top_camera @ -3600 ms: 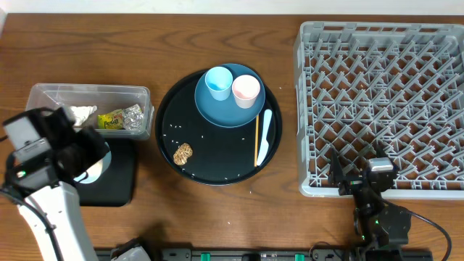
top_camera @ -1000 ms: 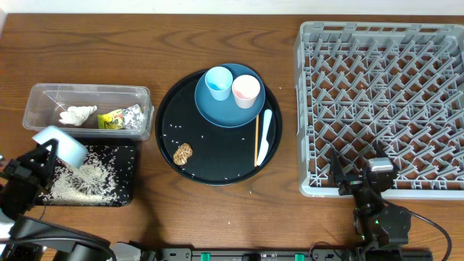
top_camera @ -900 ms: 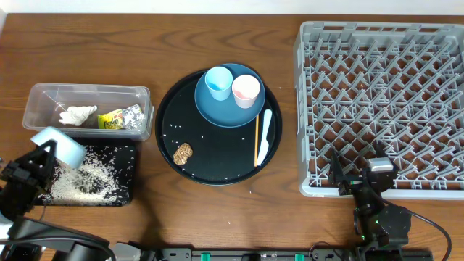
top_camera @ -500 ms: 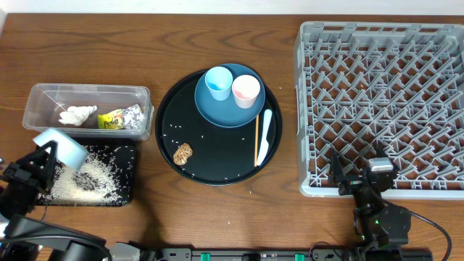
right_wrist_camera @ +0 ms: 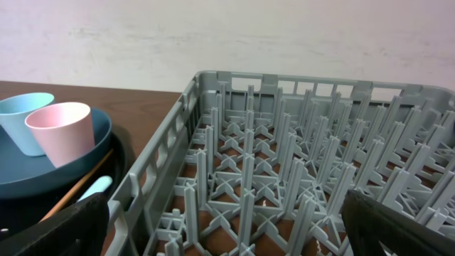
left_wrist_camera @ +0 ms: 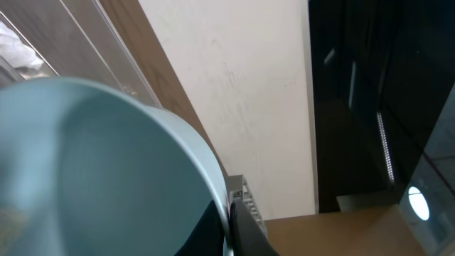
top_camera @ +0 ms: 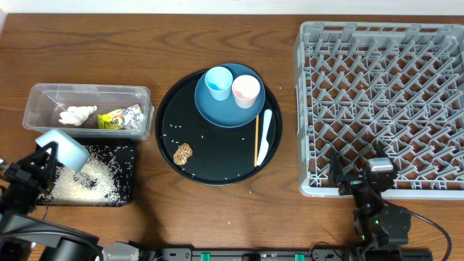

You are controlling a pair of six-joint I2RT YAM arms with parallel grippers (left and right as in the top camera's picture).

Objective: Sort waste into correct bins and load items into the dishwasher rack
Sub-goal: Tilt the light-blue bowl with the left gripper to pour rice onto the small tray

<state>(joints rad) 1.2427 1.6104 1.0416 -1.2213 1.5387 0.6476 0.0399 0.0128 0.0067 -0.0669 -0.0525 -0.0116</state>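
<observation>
The left gripper (top_camera: 42, 161) is clamped on the pale-blue bowl (top_camera: 65, 148), which is tilted over the rice (top_camera: 76, 185) in the shallow black tray (top_camera: 125, 156). The right gripper (top_camera: 357, 172) has its fingers wide apart at the near edge of the dishwasher rack (top_camera: 384, 87).

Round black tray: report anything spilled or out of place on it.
Loose rice grains are scattered over the tray, mostly at its left and near edge; one speck seems to lie on the table just past the rim. A brown food lump also sits bare on it.
</observation>
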